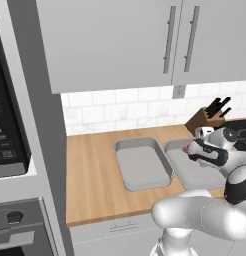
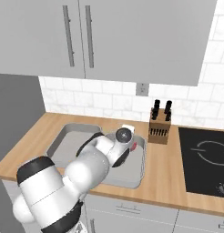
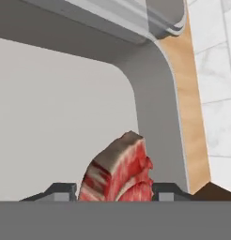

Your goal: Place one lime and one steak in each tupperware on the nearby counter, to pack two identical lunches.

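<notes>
Steak (image 3: pixel 118 171) between the hand's (image 3: pixel 116 191) parted fingertips, grip uncertain, over unlabelled grey tupperware (image 3: pixel 65 117); no writing legible

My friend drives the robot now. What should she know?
Gripper: jaws parted around the steak, low inside the right tupperware on the counter; whether it grips the steak, I cannot tell.
Left tupperware: nothing in it yet.
Done: one steak brought to its box.
Left: confirm release, then second steak and two limes. No limes seen here.
</notes>
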